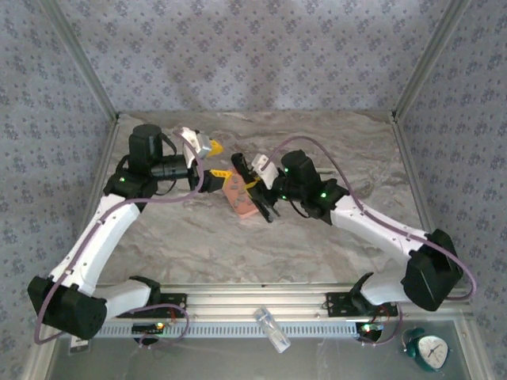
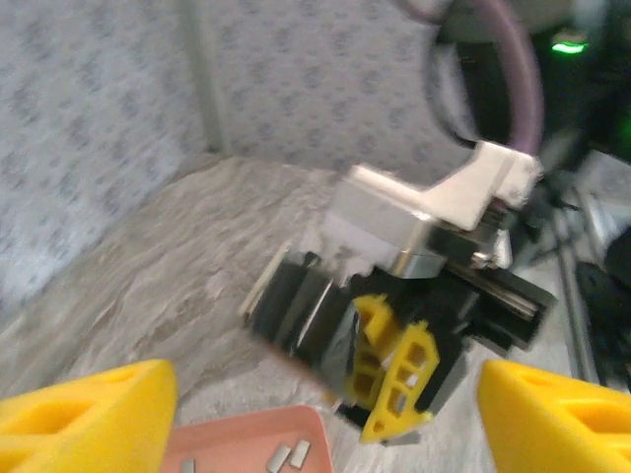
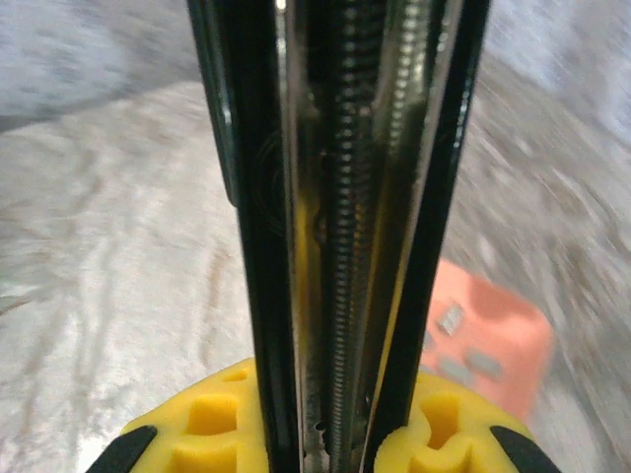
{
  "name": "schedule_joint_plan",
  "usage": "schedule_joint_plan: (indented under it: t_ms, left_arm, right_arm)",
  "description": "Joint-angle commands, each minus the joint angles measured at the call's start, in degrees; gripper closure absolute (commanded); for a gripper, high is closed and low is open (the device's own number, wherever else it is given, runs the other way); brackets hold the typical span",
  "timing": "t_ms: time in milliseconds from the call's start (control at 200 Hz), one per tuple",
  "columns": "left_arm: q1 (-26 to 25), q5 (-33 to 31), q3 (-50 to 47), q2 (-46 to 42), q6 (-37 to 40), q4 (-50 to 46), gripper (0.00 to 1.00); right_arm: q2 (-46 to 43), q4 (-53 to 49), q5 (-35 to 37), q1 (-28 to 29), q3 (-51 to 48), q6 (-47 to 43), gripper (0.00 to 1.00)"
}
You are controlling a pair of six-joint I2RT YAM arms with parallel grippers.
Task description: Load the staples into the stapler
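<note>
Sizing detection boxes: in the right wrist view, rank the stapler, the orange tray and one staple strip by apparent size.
1. stapler, though its nearness to the camera inflates it
2. orange tray
3. staple strip

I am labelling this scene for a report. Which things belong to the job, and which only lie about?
Job: open black metal stapler; tiny grey metal staple strips; flat salmon-orange tray holding them.
Lying about: round teal clock; small clear plastic piece.

Robot lab: framed, wallpapered test enclosure (image 1: pixel 253 55)
</note>
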Motion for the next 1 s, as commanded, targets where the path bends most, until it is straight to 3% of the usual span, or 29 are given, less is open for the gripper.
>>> schedule_joint_plan:
  t_ms: [0, 110, 335, 550, 999]
  left_arm:
    - [-0.2, -13.2, -3.7, -1.6, -13.4, 7.9, 0.16]
    - [-0.4, -20.4, -7.4, -1.6, -19.6, 8.8, 0.16]
    - [-0.6, -29.0, -14.8, -1.5, -29.3, 10.2, 0.17]
    - [-0.6, -33.6, -17.5, -1.1, -32.5, 8.4, 0.17]
    - [-0.7, -35.0, -21.0, -0.3, -36.0, 9.3, 0.18]
  right_arm:
    - [-3.2, -14.1, 19.9, -0.4, 2.6, 15.0, 1.0]
    - [-2.0, -27.2, 26.9, -1.2, 5.0, 26.2, 1.0]
    - [6.1, -37.5, 28.5, -4.8, 9.1, 37.1, 1.0]
    - [18.4, -38.7, 27.1, -6.9, 17.3, 39.5, 1.0]
    - [39.1, -40.7, 22.2, -11.0, 33.5, 37.6, 1.0]
